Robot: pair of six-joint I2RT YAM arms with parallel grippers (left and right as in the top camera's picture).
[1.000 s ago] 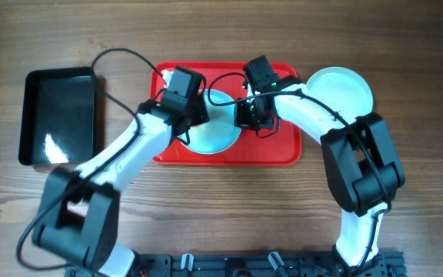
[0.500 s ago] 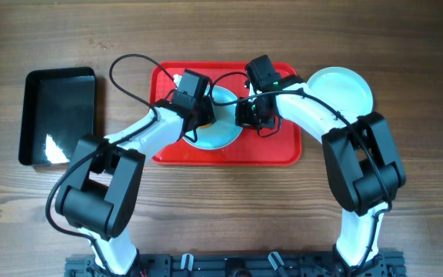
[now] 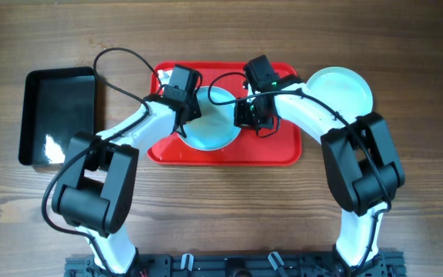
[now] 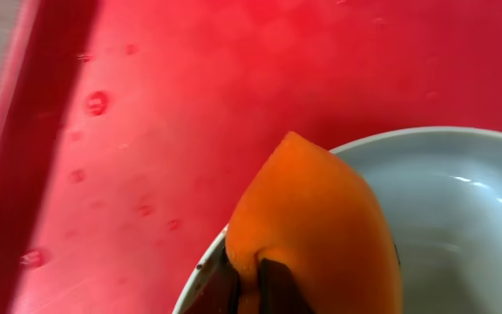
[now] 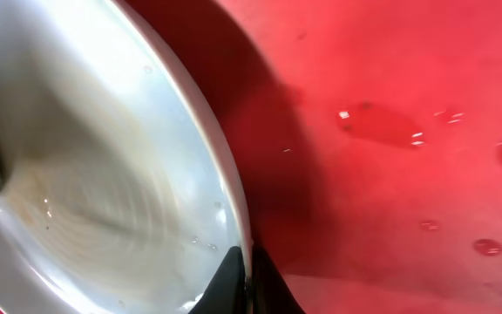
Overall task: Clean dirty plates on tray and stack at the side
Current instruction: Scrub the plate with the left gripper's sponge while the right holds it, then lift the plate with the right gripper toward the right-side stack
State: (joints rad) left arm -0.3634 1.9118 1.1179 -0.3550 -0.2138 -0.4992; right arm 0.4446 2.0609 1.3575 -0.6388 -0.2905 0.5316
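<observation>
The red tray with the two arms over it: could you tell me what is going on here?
The right tool grips the rim of a plate on the tray, while the left tool presses an orange sponge onto that plate's opposite edge. A second plate sits on the table right of the tray.

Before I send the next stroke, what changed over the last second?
The left gripper, shut on the orange sponge, swept right over the plate on the red tray, then drew back to its left rim; its elbow swung inward. Nothing was grabbed or released. The right gripper kept pinching that plate's right rim; the side plate and black bin did not move.
</observation>
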